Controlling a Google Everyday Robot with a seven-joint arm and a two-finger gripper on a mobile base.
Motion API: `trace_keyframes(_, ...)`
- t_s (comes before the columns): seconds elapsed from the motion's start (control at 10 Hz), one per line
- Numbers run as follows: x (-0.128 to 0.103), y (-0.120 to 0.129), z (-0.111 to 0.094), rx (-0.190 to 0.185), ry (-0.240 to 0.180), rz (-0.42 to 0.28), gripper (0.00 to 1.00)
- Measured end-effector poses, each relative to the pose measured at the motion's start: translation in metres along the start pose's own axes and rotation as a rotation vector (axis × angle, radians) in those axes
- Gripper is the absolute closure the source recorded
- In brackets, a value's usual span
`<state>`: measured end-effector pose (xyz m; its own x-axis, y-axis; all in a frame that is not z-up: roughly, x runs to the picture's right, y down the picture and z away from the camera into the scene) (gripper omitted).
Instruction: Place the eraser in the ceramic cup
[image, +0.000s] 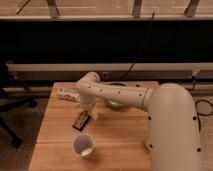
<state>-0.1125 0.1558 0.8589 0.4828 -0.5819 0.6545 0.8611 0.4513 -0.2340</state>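
Note:
The eraser (81, 120), a small flat dark block with orange-red markings, lies on the wooden table (55, 135) left of centre. The white ceramic cup (83, 145) stands upright near the table's front edge, just below the eraser, and looks empty. My white arm reaches in from the right. Its gripper (91, 113) hangs down right beside the eraser's upper right end, at or very close to it.
A green bowl (116, 103) sits at the back of the table, partly hidden by my arm. A pale whitish block (65, 93) lies at the back left. An office chair base (10, 107) stands on the floor to the left.

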Motion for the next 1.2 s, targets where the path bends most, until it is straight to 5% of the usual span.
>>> trace_keyframes(1.0, -0.020, 0.002, 0.021, -0.077, -0.055, -0.068, 0.21)
trace_keyframes(1.2, -0.021, 0.003, 0.025, -0.092, -0.060, -0.083, 0.36)
